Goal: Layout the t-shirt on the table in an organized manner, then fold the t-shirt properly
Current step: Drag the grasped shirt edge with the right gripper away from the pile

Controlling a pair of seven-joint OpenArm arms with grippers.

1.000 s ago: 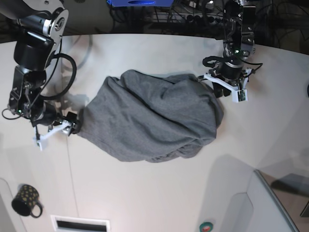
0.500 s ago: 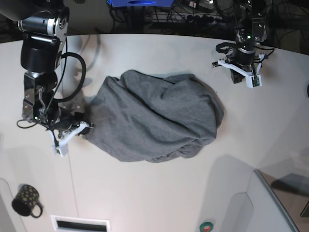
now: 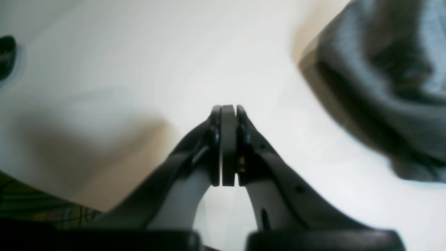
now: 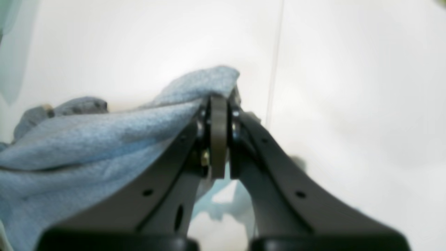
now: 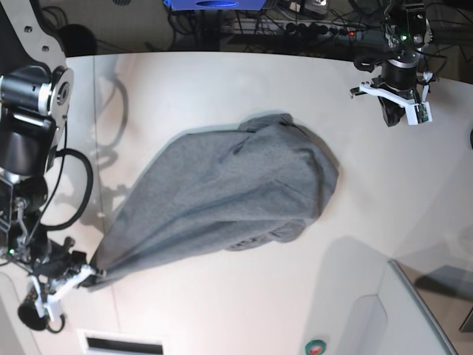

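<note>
Looking through the left wrist view first, the left end effector [image 3: 229,111] has its dark fingers pressed flat together with nothing between them. The soft heather-grey cotton t-shirt [image 3: 383,80] lies up and to the right of its tip, clearly apart, with only bare smooth white tabletop [image 3: 139,62] ahead of it.

In the right wrist view, the right end effector [image 4: 218,104] is pinching the t-shirt [image 4: 104,139] — a fold of the cloth is caught at the fingertips and trails away to its left, draping down over the near finger. The thin dark seam line [image 4: 275,62] of the tabletop [image 4: 348,87] runs just to the right of the tip.

From the base view, the t-shirt [image 5: 229,192] is drawn out into a long taper that ends at the right end effector [image 5: 87,275], which holds one end of it; the bulk lies bunched on the tabletop [image 5: 222,81], well apart from the left end effector [image 5: 395,117]. The cloth looks light and limp — it should follow a pull readily, sag and crumple rather than hold shape, and slide easily on the smooth surface. Hems, shoulders or sleeve edges seem the best places to grip, since a pinch in the middle would only bunch it.
</note>
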